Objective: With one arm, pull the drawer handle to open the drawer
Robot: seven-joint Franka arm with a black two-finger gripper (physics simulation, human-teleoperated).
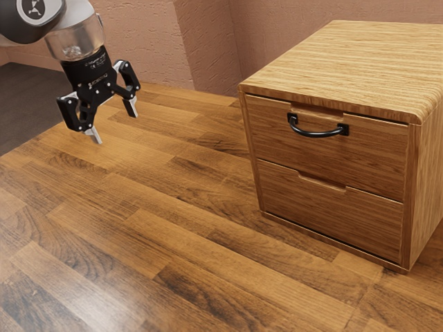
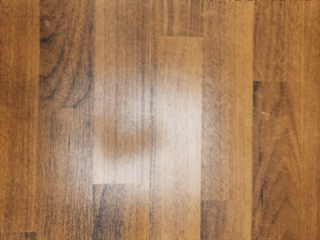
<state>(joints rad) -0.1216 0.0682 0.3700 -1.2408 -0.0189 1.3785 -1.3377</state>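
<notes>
The gripper [image 1: 113, 124] is hanging in the air well apart from the cabinet [image 1: 360, 59], off toward the exterior view's left of it. Its 2 black fingers [image 1: 130, 107] are standing spread wide and are gripping nothing. The hand is tilting, with the fingertips pointing down at the wooden floor [image 1: 173, 228] that the cabinet is standing on, and nothing is touching them. In the wrist view the camera is looking straight down on the floor's planks [image 2: 225, 120], where a pale sheen is lying across the boards under the hand.

The arm is coming in from the side away from the cabinet, at the exterior view's upper left, and a rough plastered wall [image 1: 159, 34] is running behind both arm and cabinet.

The cabinet is showing 2 drawers in its front face, 1 above the other. The upper drawer [image 1: 367, 155] is sitting flush with the cabinet's front, shut, and the black curved handle [image 1: 317, 127] is sitting near its top edge, under the cabinet's top board. The lower drawer [image 1: 325, 204] is lying flush too, just below it. The gripper is nowhere near the handle: a wide stretch of floor is lying between them
</notes>
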